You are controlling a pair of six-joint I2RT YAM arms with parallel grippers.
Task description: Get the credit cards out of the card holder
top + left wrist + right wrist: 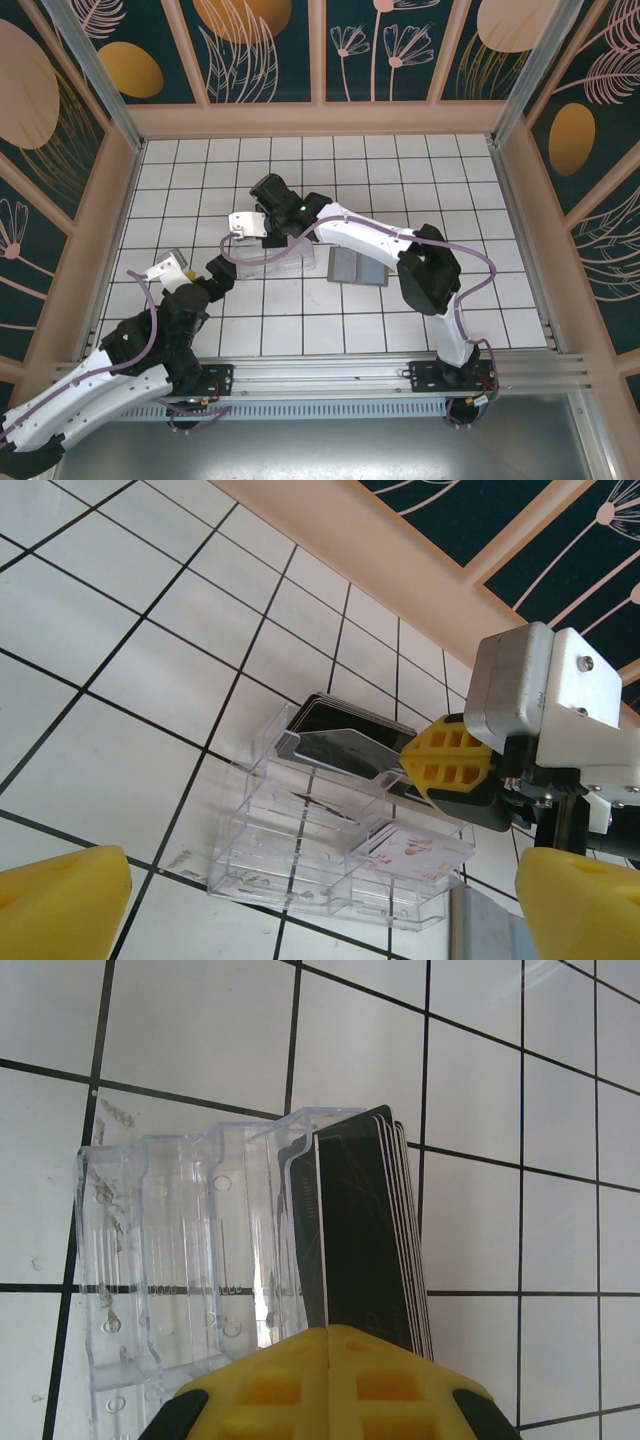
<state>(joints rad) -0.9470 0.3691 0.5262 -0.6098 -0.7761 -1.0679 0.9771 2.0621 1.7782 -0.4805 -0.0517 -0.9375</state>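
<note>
right pincer [328,1365], arm far across, tight on credit cards [365,1230]; left pincer [320,905] wide

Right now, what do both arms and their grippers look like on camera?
Both arms have white shells with black joint housings: the left arm and the right arm. A pale lilac cable runs along each. The left gripper and right gripper have yellow fingers, and a silvery camera block sits at the wrist.
</note>
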